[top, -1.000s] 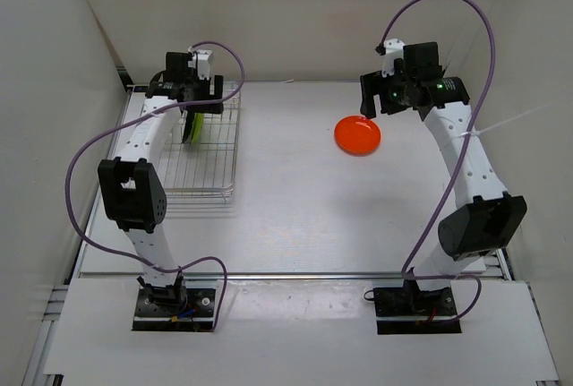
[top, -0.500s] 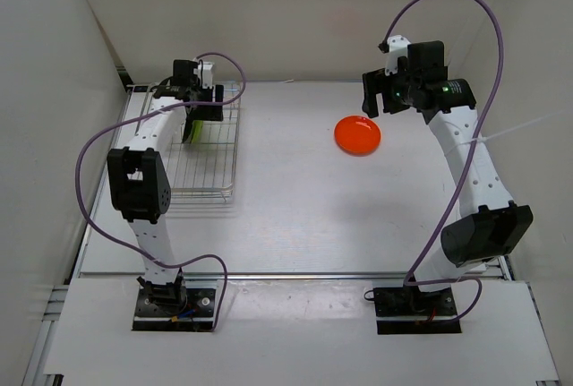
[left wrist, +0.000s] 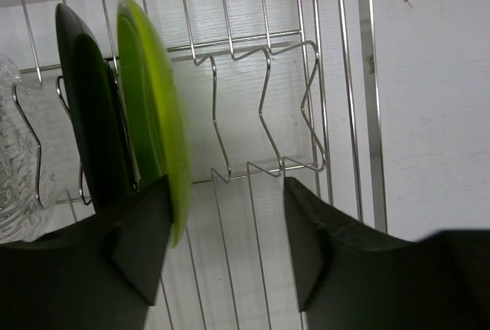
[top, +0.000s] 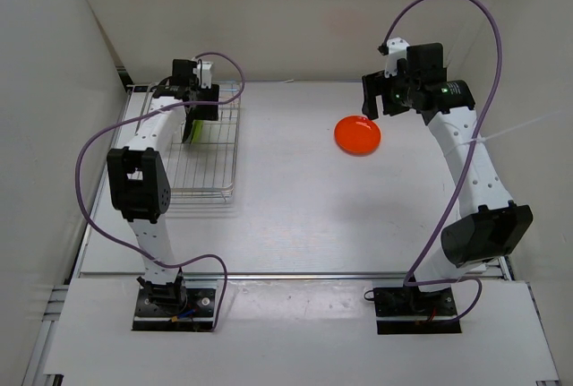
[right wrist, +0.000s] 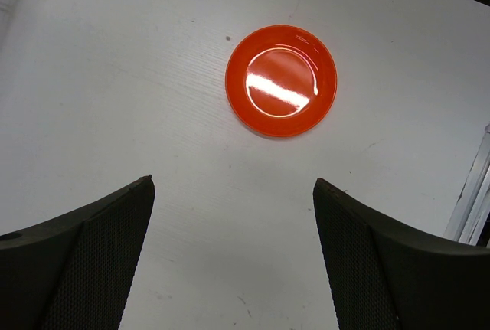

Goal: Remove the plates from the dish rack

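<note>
While the orange plate (top: 357,134) lies flat on the table (top: 295,198), well apart from the dish rack (top: 210,171), three plates stand on edge in the rack's wire slots; in the left wrist view they read, from the left, as the clear glass plate (left wrist: 15,169), the black plate (left wrist: 88,108) and the lime green plate (left wrist: 153,108). The black and green plates stand close together; whether they touch cannot be told.

The left gripper (left wrist: 224,192) hangs over the rack with its fingers spread and the green plate's rim between them; its left finger (left wrist: 138,238) overlaps the lower rim of the green plate in that view, and the rest of the gap between the fingers faces bare slot wire. The right gripper (right wrist: 232,184) hovers above the orange plate, fingers released and empty.

Judged step: one plate of four is unloaded; the left arm is lining up on the green plate, the outermost of the three.

Next move, as judged: keep the green rim between the left gripper's fingers; descend; clamp on the rim; lift straight up along the slot. Keep the finger steady in the narrow space beside the black plate, since a sideways push could tip it against its neighbour.
</note>
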Action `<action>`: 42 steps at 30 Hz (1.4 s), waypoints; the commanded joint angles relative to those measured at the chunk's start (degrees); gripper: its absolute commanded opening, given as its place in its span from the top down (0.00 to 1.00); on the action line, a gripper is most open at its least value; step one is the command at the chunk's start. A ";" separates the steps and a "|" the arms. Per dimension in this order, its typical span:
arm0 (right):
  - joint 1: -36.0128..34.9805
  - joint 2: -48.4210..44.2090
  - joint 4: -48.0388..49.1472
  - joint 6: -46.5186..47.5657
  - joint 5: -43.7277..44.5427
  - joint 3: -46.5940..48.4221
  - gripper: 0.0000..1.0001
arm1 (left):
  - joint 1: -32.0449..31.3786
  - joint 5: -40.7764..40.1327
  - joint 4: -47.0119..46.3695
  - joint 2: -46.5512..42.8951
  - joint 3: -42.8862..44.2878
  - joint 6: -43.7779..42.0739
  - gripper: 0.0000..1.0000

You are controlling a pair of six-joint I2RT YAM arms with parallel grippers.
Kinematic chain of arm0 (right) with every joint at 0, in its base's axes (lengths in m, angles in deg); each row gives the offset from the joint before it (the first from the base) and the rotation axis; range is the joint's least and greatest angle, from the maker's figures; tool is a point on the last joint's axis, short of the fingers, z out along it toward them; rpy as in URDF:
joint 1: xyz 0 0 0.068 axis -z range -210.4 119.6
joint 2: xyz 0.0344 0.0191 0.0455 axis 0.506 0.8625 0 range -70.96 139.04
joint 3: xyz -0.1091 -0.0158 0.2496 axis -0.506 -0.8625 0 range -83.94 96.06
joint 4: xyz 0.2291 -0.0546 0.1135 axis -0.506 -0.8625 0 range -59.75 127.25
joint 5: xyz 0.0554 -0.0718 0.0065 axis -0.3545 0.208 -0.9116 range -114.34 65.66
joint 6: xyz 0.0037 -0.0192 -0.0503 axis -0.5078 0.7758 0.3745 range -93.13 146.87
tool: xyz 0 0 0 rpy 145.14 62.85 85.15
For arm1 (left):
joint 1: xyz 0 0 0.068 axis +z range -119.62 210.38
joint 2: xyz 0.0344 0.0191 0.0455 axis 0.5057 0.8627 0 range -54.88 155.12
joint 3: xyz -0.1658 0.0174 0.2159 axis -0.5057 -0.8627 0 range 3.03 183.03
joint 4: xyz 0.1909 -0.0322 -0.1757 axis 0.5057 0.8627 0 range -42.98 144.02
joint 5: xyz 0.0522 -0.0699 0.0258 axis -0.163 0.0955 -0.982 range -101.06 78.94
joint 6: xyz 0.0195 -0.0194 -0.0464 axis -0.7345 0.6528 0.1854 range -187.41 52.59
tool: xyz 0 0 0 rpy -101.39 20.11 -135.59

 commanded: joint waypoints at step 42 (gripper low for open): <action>0.01 -2.78 0.82 -0.76 -0.31 -3.65 0.13 | 0.86 4.75 3.57 -8.13 5.35 -3.53 0.88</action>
